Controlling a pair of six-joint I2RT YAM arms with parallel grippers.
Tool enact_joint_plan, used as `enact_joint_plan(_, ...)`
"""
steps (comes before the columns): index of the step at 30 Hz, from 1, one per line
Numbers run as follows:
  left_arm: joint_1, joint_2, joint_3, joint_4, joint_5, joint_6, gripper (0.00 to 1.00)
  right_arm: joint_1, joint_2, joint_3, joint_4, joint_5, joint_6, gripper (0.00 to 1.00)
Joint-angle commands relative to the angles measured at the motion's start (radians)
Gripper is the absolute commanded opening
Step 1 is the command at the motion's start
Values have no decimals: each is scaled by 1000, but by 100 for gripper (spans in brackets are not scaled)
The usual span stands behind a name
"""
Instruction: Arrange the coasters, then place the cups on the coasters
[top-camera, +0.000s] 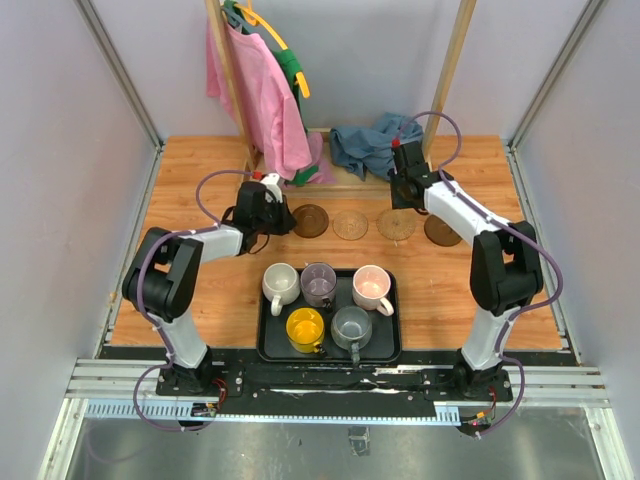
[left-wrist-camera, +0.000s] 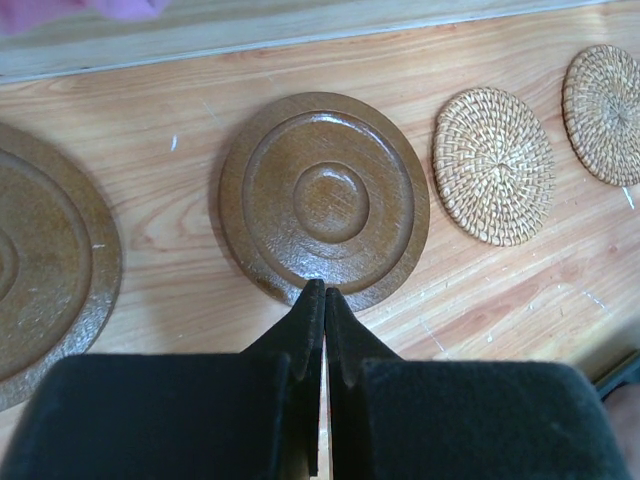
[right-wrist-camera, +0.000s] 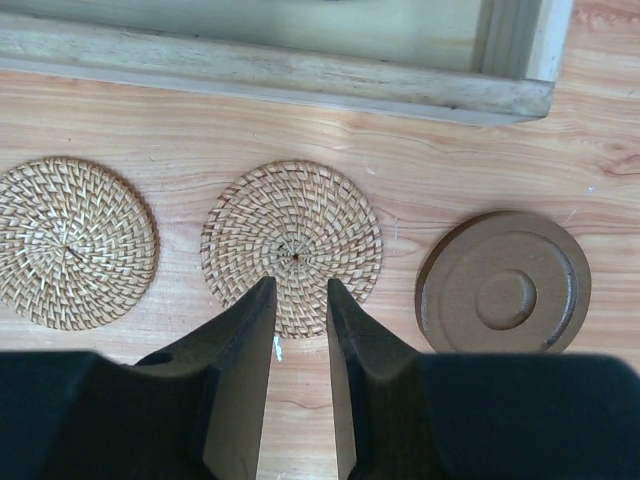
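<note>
Coasters lie in a row on the wooden table: two dark brown ones (top-camera: 311, 220), two tan woven ones (top-camera: 350, 225) (top-camera: 396, 224), and a dark brown one (top-camera: 442, 230). My left gripper (top-camera: 281, 216) is shut and empty, its tips (left-wrist-camera: 324, 290) over the near rim of a dark brown coaster (left-wrist-camera: 325, 200); another dark coaster (left-wrist-camera: 40, 260) lies to its left. My right gripper (right-wrist-camera: 298, 290) is open over the near edge of a woven coaster (right-wrist-camera: 291, 235), holding nothing. The cream (top-camera: 279, 283), purple (top-camera: 318, 283), pink (top-camera: 371, 287), yellow (top-camera: 305, 328) and grey (top-camera: 351, 327) cups stand on the black tray (top-camera: 268, 345).
A wooden rack (top-camera: 455, 60) stands at the back with a pink cloth (top-camera: 262, 100) hanging on it. A blue cloth (top-camera: 365, 145) lies crumpled at its foot. The rack's wooden base rail (right-wrist-camera: 270, 70) runs just behind the coaster row.
</note>
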Motion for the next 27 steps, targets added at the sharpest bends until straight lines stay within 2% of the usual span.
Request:
enact_joint_plan(1,-15,41,45,46,55,39,2,14,-30,-41,-30,33,4,29)
enact_joint_plan(8,-57,101,94,40,47,63,3,15,-32,-98,-25,15,28,29)
enact_joint_plan(16,-67,183,183,-46,-160,38,2,14,-72,-132,-11,40,28,28)
enact_joint_plan(18,-67,206,206,-76,-184,39,2,11,-86,-140,-7,60,30,25)
enact_joint_plan(23,-67,247,242,-141,-216,42,2,-28,-109,-166,3,65,54,6)
enact_joint_plan(27,-68,257,257,-205,-274,44,1,-69,-118,-179,4,54,81,3)
